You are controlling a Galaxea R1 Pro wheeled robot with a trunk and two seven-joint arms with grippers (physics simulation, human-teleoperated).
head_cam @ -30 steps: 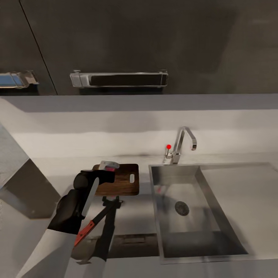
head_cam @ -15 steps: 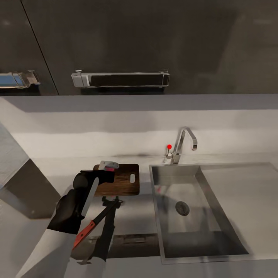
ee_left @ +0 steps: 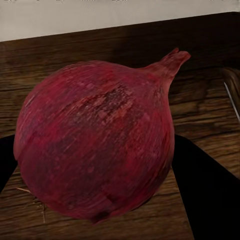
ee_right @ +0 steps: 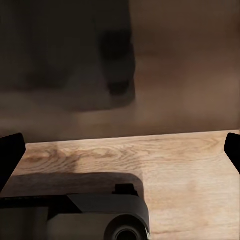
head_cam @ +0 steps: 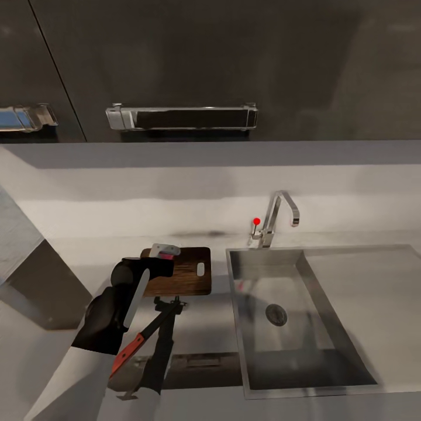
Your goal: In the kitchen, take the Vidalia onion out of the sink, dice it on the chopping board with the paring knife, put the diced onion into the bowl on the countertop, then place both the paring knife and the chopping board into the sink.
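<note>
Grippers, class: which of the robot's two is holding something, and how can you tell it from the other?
The left gripper: the Vidalia onion sits between its fingers over the chopping board. The right gripper's fingers stand apart, holding nothing.

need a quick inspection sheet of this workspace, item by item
surface: grey countertop, sink set into it at the right
job's things: onion on the chopping board, between the left claw's fingers; whether they press it cannot be told. Board lies left of the sink. Basin has a drain and nothing else in it. Bowl: nothing seen
clutter: a red-handled tool in front of the board; what it is I cannot tell
grippers: left claw at the onion; right claw open over a wooden floor
cables: nothing seen
surroundings: tap with red knob behind the sink, dark cabinets above
</note>
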